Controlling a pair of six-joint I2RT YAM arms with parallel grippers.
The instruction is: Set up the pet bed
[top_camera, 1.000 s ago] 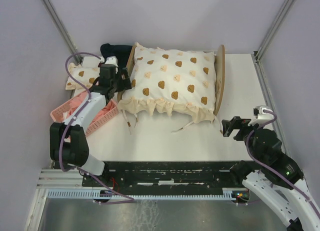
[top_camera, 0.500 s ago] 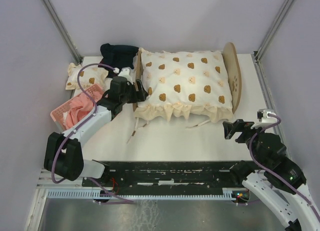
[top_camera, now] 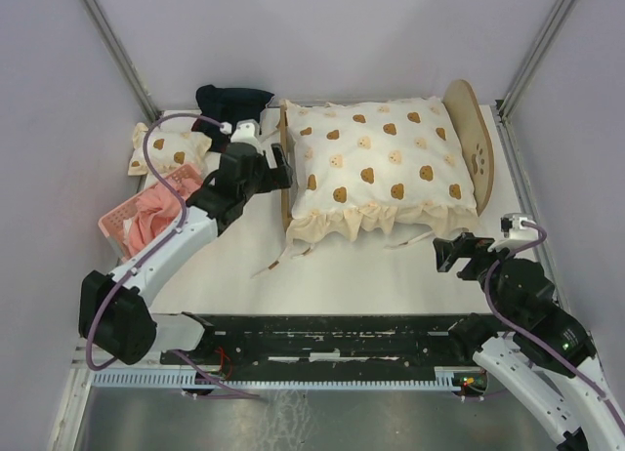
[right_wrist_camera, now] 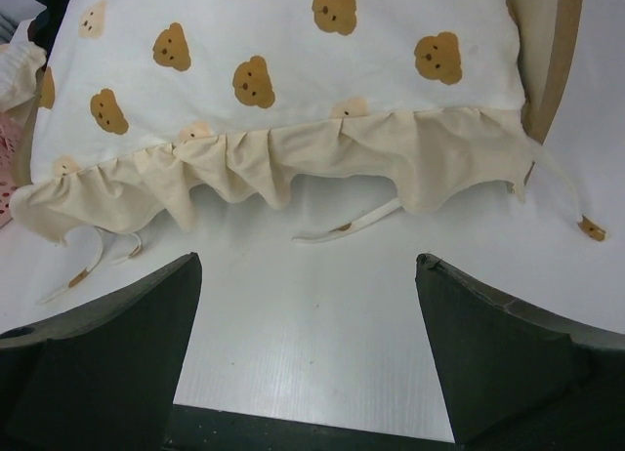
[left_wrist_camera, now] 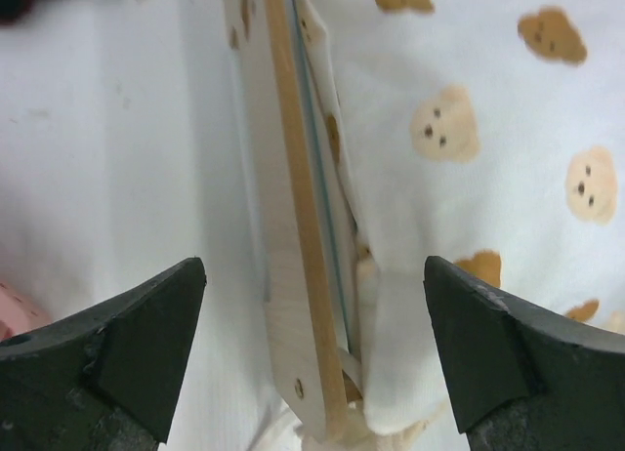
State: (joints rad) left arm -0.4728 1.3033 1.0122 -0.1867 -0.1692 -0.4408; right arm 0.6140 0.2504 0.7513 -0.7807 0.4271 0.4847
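Pet bed (top_camera: 473, 139), under its bear-print quilt (top_camera: 376, 163), toward the table's (top_camera: 342, 275) far side. Nearest us, the right gripper (top_camera: 446, 254), jaws wide and empty; bed at its 11 o'clock, apart. Farther, the left gripper (top_camera: 280, 168), jaws wide and empty, faces the footboard (left_wrist_camera: 305, 275); bed at its 3 o'clock.

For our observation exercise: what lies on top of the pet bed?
A cream bear-print quilt with a ruffled edge lies spread over the pet bed. Whatever is under that quilt is covered and cannot be seen.
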